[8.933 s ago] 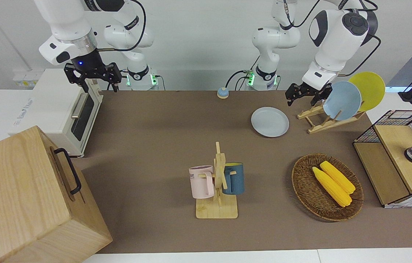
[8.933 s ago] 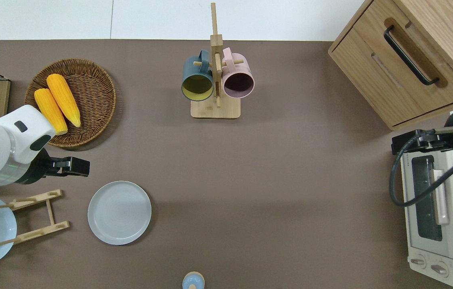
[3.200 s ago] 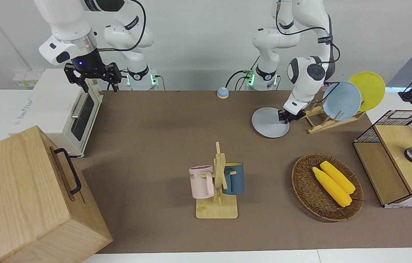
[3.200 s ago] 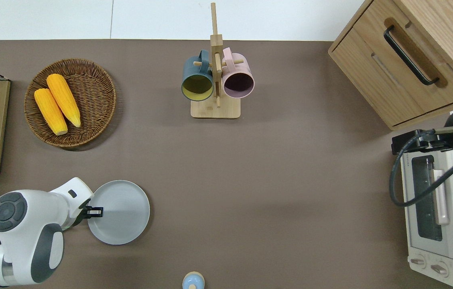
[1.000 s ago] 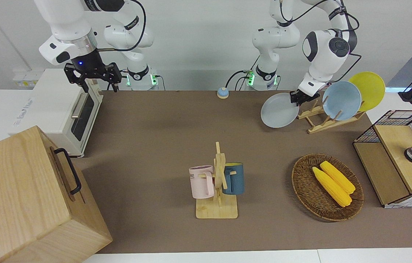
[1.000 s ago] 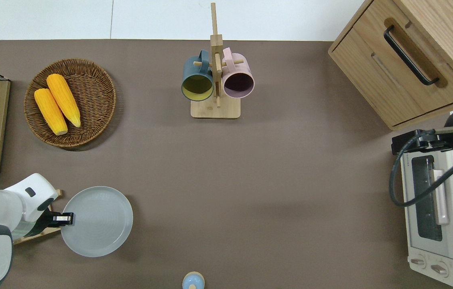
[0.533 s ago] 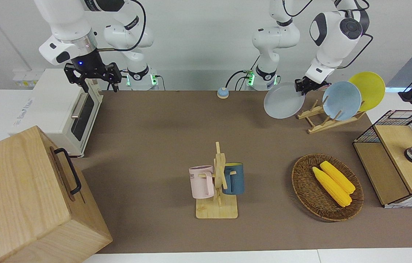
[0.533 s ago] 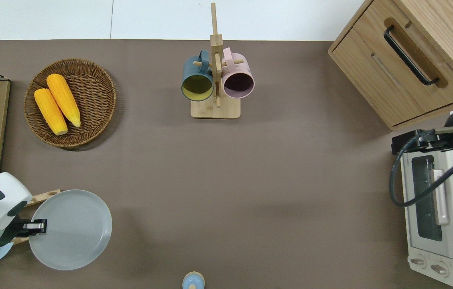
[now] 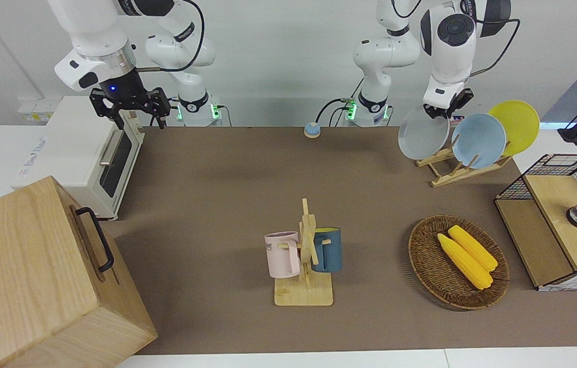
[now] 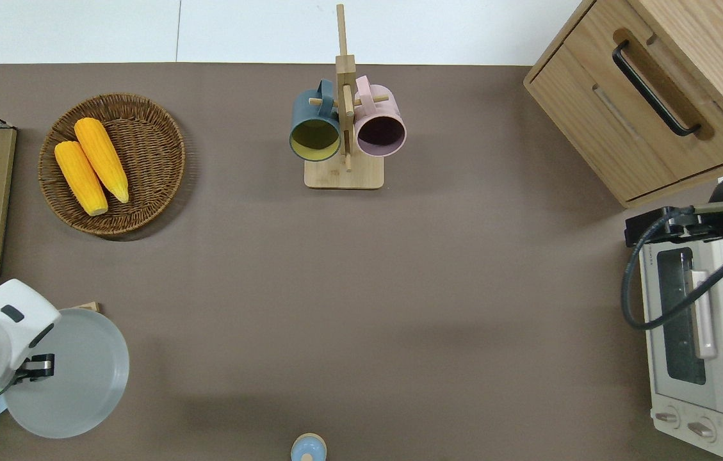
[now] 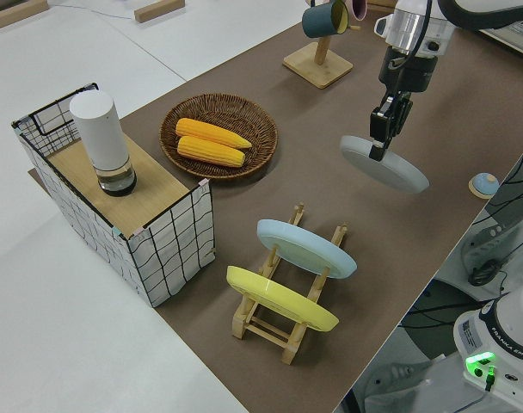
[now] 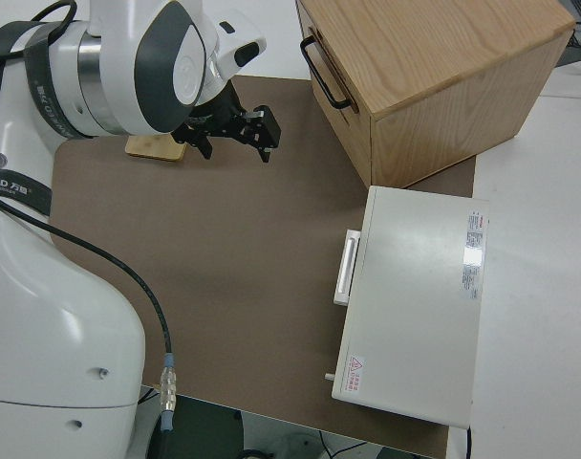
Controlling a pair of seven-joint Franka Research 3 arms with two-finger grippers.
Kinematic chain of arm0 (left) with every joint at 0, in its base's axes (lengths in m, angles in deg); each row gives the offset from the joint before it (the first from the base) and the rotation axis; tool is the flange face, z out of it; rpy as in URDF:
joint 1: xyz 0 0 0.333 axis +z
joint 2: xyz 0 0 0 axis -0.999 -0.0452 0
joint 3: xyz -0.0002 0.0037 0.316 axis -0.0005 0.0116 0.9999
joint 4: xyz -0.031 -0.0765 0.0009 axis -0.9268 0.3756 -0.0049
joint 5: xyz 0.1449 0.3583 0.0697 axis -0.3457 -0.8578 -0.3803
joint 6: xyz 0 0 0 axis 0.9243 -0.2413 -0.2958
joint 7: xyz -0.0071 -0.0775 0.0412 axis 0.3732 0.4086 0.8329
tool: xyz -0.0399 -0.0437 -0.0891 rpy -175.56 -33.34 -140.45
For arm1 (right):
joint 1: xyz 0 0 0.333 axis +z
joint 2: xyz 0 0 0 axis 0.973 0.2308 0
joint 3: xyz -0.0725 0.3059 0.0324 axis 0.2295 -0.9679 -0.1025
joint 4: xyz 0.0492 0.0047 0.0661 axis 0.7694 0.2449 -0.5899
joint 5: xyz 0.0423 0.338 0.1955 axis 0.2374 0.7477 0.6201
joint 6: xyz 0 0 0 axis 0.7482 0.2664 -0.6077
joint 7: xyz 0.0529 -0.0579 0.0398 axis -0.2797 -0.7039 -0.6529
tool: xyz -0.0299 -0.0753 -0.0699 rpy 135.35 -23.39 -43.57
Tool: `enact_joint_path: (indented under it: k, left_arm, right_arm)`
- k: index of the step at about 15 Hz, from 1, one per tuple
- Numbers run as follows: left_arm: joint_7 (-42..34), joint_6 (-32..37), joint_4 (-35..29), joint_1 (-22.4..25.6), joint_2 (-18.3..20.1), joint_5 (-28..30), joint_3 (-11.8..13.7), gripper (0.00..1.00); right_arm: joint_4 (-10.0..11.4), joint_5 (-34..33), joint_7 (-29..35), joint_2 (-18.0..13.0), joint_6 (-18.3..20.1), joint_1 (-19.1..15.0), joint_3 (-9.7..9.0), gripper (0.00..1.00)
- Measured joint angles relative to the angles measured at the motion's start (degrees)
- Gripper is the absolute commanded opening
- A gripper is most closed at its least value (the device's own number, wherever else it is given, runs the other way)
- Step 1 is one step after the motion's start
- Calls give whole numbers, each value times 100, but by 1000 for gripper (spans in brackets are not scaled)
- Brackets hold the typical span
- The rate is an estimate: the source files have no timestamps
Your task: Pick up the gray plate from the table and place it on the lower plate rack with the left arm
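Observation:
My left gripper (image 9: 439, 112) is shut on the rim of the gray plate (image 9: 423, 139) and holds it tilted in the air. In the overhead view the plate (image 10: 70, 378) hangs over the free end of the lower plate rack (image 10: 87, 307), with the gripper (image 10: 41, 368) at its edge. The light-wood rack (image 9: 452, 171) stands on the brown table (image 9: 216, 179) at the left arm's end. It holds a light blue plate (image 9: 478, 140) and a yellow plate (image 9: 515, 125) upright. In the left side view the gray plate (image 11: 386, 163) clears the rack (image 11: 279, 331). My right gripper (image 9: 130, 110) is parked and open.
A wicker basket (image 9: 459, 263) with two corn cobs lies farther from the robots than the rack. A wire crate (image 9: 554, 220) stands beside it. A mug stand (image 9: 304, 276) holds two mugs mid-table. A toaster oven (image 9: 84, 153) and wooden cabinet (image 9: 32, 276) are at the right arm's end.
The left gripper has carried the gray plate from over the table to over the rack's free end, and has raised and tilted it more steeply. The right arm has not moved.

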Motion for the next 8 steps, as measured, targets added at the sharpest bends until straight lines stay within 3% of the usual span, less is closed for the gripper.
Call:
enact_joint_path:
  k: [8]
  left_arm:
    - [844,334,-9,34,-51,-881,57,0]
  right_arm:
    - [0,0,0,0,0,0,0,983]
